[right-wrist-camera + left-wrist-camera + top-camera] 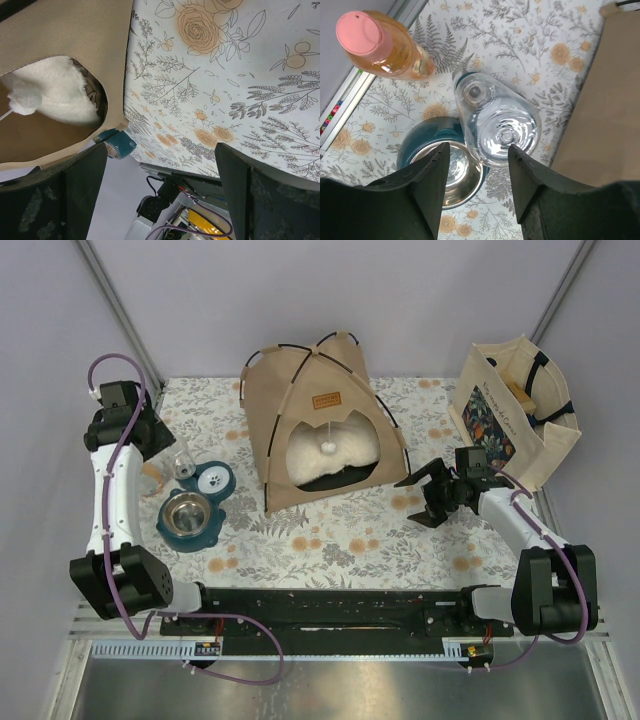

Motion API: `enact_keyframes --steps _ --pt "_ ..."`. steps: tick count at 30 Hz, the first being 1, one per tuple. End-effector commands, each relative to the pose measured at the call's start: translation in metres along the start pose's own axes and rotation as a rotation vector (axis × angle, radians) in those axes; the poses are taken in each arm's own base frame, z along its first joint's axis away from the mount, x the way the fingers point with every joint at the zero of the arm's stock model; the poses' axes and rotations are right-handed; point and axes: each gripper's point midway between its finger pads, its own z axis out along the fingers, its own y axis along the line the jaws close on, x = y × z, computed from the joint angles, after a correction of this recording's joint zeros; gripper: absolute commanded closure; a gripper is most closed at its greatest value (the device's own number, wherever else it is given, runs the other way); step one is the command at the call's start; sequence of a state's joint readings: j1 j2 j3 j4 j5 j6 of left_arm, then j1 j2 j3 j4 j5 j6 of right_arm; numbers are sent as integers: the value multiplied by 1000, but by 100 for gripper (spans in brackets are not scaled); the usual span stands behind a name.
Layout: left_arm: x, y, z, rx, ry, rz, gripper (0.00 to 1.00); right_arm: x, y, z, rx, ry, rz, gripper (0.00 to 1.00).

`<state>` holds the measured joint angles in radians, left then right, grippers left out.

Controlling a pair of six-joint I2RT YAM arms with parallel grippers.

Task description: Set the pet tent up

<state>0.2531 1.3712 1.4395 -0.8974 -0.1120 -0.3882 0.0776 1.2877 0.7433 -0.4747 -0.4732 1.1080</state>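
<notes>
The pet tent (318, 420) stands upright at the back middle of the table. It is tan canvas with black poles, a brown label and an arched doorway. A white cushion (335, 452) lies inside it and a white pom-pom (327, 446) hangs in the opening. My right gripper (418, 500) hovers open just right of the tent's front corner, holding nothing. In the right wrist view the tent wall (65, 30) and its doorway fill the upper left, beyond the wide-spread gripper (160, 165). My left gripper (477, 165) hangs over the feeder at the left, its jaws apart and gripping nothing.
A teal feeder with a steel bowl (187, 512) and a clear water bottle (495, 120) sits left of the tent. An orange bottle with a pink cap (385, 47) stands beside it. A beige floral tote bag (515, 410) stands at the back right.
</notes>
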Motion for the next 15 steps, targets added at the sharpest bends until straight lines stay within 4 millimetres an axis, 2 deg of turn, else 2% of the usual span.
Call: enact_keyframes --steps 1,7,15 --pt "2 11 15 -60 -2 -10 49 2 11 -6 -56 4 -11 2" --pt "6 22 27 -120 17 -11 56 3 10 -6 -58 5 -7 3" --pt "16 33 41 -172 51 -25 56 2 12 -5 -61 6 -4 3"
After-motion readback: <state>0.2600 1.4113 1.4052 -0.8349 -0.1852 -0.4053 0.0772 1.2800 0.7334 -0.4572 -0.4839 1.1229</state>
